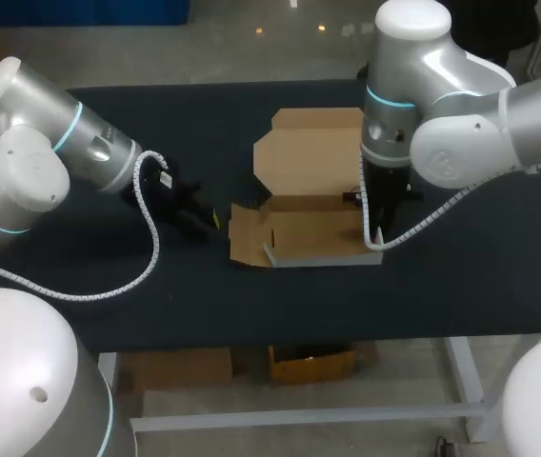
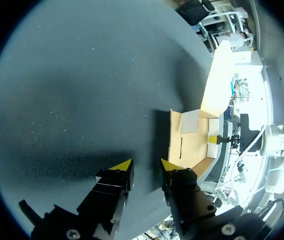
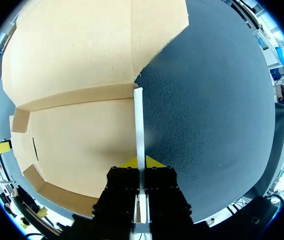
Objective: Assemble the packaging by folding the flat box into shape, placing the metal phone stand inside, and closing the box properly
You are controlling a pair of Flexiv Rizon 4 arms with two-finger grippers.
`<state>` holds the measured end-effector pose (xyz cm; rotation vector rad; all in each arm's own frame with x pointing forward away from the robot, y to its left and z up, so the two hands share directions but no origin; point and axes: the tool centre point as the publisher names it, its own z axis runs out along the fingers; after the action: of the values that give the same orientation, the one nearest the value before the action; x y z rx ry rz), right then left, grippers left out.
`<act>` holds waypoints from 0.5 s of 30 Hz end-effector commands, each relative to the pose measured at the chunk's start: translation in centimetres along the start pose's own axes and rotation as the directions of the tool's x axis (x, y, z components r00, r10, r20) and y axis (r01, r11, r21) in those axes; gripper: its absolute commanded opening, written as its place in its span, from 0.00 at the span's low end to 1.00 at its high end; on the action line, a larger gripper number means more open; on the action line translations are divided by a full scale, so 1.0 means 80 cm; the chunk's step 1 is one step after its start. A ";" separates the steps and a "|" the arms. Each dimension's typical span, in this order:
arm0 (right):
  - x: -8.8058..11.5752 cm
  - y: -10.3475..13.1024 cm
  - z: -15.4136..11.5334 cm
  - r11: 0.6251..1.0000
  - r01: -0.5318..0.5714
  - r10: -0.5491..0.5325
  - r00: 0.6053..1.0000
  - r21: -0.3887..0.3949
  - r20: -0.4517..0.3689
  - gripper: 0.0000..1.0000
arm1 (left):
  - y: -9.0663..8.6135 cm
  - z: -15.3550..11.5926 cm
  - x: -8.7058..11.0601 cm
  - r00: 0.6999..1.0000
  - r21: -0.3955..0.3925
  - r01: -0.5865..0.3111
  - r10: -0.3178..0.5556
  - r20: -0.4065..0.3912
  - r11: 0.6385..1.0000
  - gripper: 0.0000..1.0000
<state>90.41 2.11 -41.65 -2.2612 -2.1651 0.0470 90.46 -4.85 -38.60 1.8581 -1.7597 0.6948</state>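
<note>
On the dark table (image 1: 109, 286), near its middle, lies the cardboard box (image 1: 304, 181), half folded. Its broad lid panel (image 1: 313, 152) lies flat toward the far edge, and the tray part sits nearer me with its low walls partly raised.

My right hand (image 3: 141, 162) comes down from above at the tray's right edge. It is clenched on the thin side wall (image 3: 138, 120) there, which stands upright. One yellow tip presses the wall from inside the tray and the other from the table side. In the head view this hand (image 1: 373, 228) hangs straight down under my right wrist.

My left hand (image 2: 146, 167) is released, its two yellow tips apart with nothing between them. It hovers low over bare table to the left of the box, near it but not touching, and points toward the box. In its wrist view the box (image 2: 192, 140) lies ahead of the tips, open side showing. In the head view the left hand (image 1: 199, 211) sits just beside the tray's left end.
</note>
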 end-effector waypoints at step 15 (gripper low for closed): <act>0.001 0.001 -0.001 1.000 0.000 0.000 1.000 0.005 0.003 0.00 | 0.001 0.027 -0.003 0.999 -0.009 -0.024 0.024 -0.039 1.000 0.33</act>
<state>90.40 2.11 -41.65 -2.2612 -2.1651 0.0470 90.27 -5.89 -40.04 1.8139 -1.7619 0.7239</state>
